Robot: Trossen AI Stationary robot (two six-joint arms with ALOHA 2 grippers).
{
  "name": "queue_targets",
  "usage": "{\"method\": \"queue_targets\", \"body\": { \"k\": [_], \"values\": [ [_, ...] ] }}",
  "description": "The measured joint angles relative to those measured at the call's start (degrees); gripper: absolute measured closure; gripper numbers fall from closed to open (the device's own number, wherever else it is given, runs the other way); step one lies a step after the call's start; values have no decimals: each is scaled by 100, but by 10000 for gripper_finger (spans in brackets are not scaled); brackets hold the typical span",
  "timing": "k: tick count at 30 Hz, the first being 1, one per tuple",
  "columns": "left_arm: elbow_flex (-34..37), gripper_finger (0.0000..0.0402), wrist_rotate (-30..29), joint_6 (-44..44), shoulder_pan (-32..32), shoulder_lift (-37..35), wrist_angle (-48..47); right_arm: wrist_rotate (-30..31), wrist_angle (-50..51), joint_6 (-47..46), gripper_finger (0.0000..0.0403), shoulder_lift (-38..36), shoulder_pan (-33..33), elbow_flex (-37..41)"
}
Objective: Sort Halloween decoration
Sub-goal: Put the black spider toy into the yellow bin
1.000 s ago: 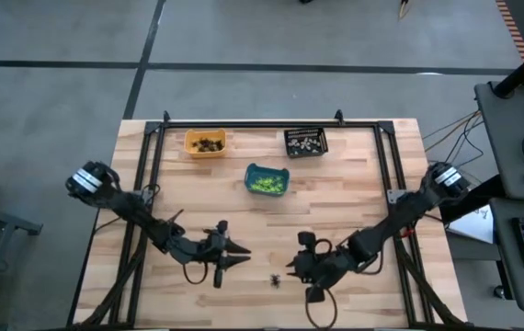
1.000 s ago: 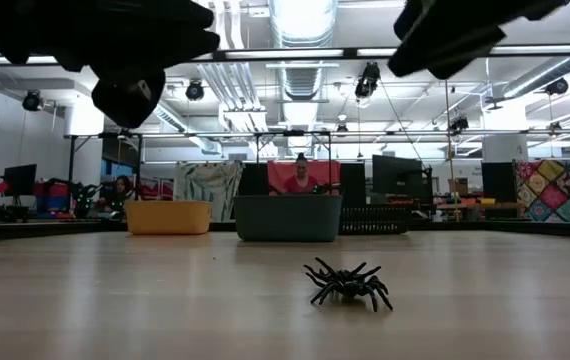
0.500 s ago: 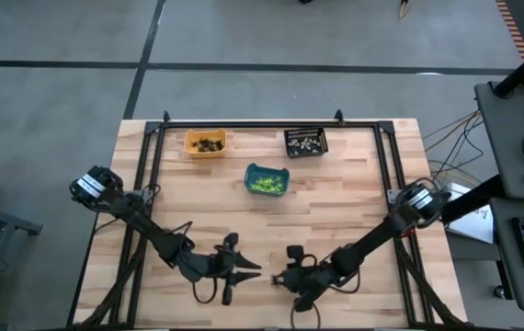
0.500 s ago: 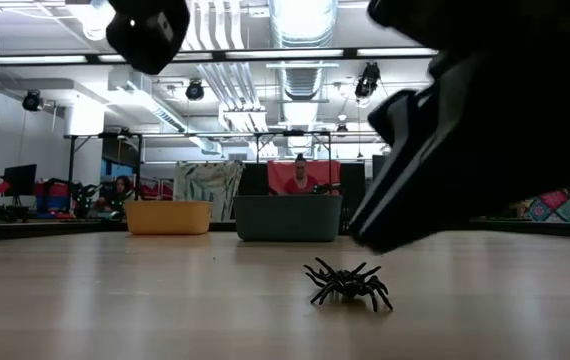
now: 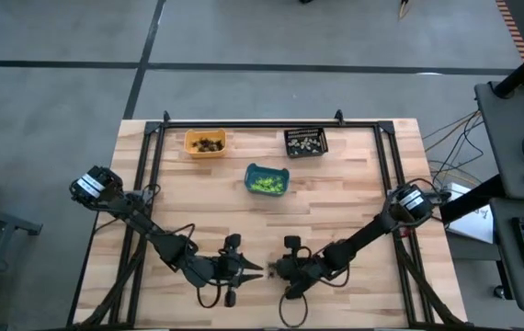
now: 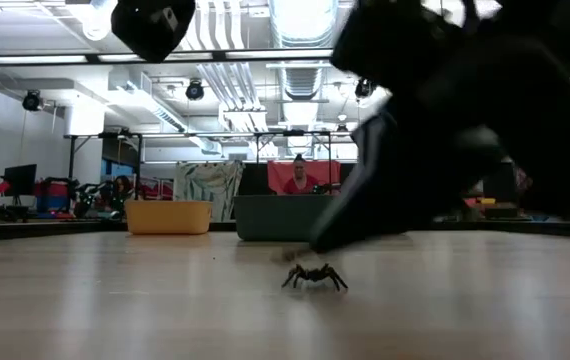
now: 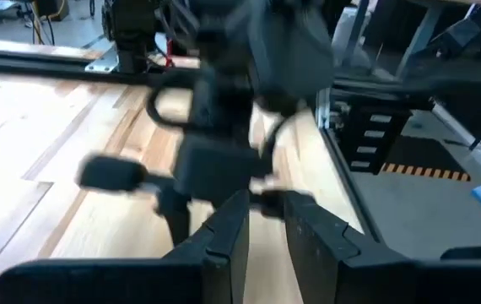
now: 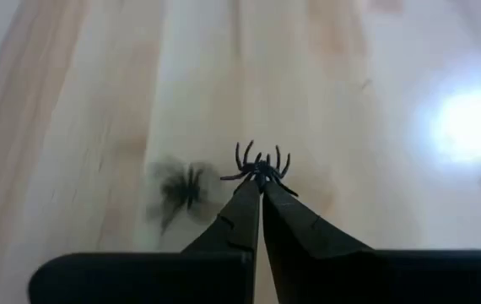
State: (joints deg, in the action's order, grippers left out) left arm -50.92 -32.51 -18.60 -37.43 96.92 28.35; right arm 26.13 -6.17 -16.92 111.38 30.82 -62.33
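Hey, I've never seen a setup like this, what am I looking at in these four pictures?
It is a robot with two dark arms working at a wooden table. One picture looks straight down, one looks level across the tabletop, and two come from cameras on the arms' wrists. At the far side stand three small bins: an orange bin, a black bin and a teal bin, each holding tiny trinkets. Near the front edge, the right gripper is shut on a small black plastic spider, which sits low against the wood. The left gripper waits close beside it, holding nothing.
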Motion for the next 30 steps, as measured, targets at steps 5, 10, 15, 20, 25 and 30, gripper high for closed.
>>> {"method": "queue_targets", "body": {
  "k": [5,10,15,20,25,30],
  "values": [
    [0,340,-10,-249,4,-1,-573,13,201,105,394,-311,-87,-2],
    [0,340,-84,-641,33,74,-1105,-241,493,-162,394,-617,-87,-4],
    [1,340,-153,-712,85,290,-1074,-676,684,-887,394,-706,-87,-4],
    [0,340,-204,-712,152,632,-833,-707,903,-2378,391,-715,-128,-2],
    [0,340,-212,-669,314,1087,-209,-709,1004,-1948,368,-715,-114,-4],
    [-72,340,-200,-636,453,1429,39,-710,1054,-1140,334,-715,-70,6]
  ]
}}
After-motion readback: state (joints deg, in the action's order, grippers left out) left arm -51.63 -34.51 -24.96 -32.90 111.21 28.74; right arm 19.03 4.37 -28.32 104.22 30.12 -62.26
